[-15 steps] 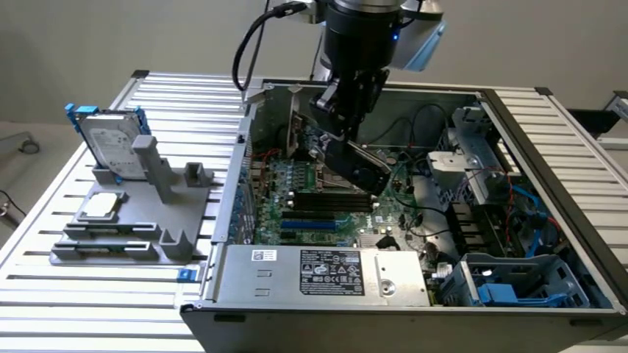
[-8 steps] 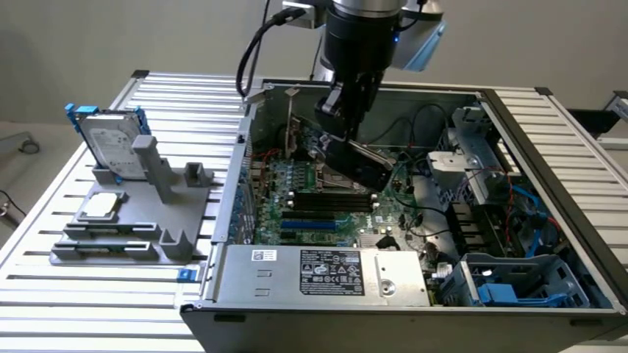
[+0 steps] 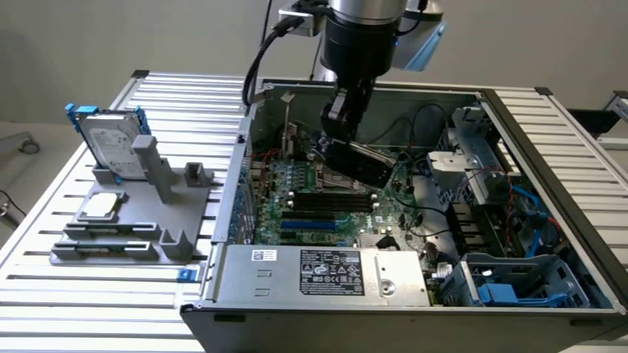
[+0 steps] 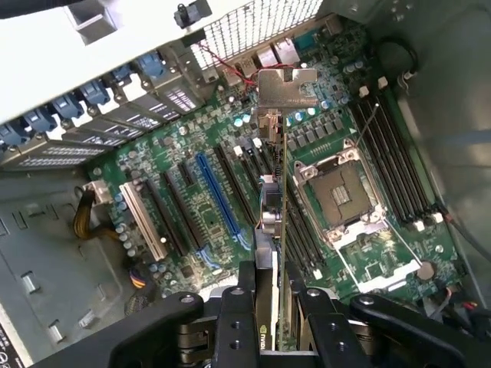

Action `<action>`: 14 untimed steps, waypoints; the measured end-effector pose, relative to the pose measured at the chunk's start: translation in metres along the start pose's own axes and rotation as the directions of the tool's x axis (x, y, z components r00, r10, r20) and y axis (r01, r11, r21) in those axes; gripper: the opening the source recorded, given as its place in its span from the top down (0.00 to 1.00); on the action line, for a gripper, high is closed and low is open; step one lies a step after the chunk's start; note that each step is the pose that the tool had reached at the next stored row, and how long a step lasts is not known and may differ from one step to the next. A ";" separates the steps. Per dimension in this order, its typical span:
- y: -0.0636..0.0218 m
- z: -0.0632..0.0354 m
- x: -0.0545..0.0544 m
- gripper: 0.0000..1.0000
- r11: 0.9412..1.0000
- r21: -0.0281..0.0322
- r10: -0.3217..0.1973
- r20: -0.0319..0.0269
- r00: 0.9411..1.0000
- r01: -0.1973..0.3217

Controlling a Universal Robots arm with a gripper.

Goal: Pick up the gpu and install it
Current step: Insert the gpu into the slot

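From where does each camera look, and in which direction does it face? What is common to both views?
Exterior view: off the arm, raised, looking down into the open computer case; the arm shows, with its gripper shut on the gpu.
Wrist view: on the wrist, looking along the gripper down at the motherboard; the gripper clamps the gpu, seen edge-on.
Both share the gripper, the gpu and the motherboard.

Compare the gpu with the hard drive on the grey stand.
The gpu is black; the hard drive is silver with blue edges. The gpu hangs tilted in the gripper inside the computer case; the hard drive stands upright on the grey stand outside it. Both are slim rectangular parts.
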State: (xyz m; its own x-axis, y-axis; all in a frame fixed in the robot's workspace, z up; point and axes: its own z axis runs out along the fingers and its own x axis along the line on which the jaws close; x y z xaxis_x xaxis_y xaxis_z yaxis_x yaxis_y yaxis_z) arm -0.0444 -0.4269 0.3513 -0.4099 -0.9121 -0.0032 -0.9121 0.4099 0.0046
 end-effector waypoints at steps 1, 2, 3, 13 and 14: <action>0.0000 0.0010 0.000 0.74 1.000 0.000 -0.018 0.001 1.000 0.018; 0.0000 0.0021 0.000 0.74 0.999 -0.001 -0.036 0.002 0.999 0.036; 0.0000 0.0032 0.000 0.74 0.999 -0.001 -0.054 0.003 0.999 0.054; -0.0001 0.0138 0.000 0.74 0.972 -0.001 -0.235 0.012 0.972 0.235; -0.0001 0.0149 0.000 0.74 0.968 -0.001 -0.252 0.012 0.968 0.252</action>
State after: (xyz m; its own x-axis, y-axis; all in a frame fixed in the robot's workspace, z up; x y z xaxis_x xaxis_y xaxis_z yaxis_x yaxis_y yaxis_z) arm -0.0444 -0.4269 0.3364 -0.1665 -0.9859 -0.0165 -0.9860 0.1665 0.0045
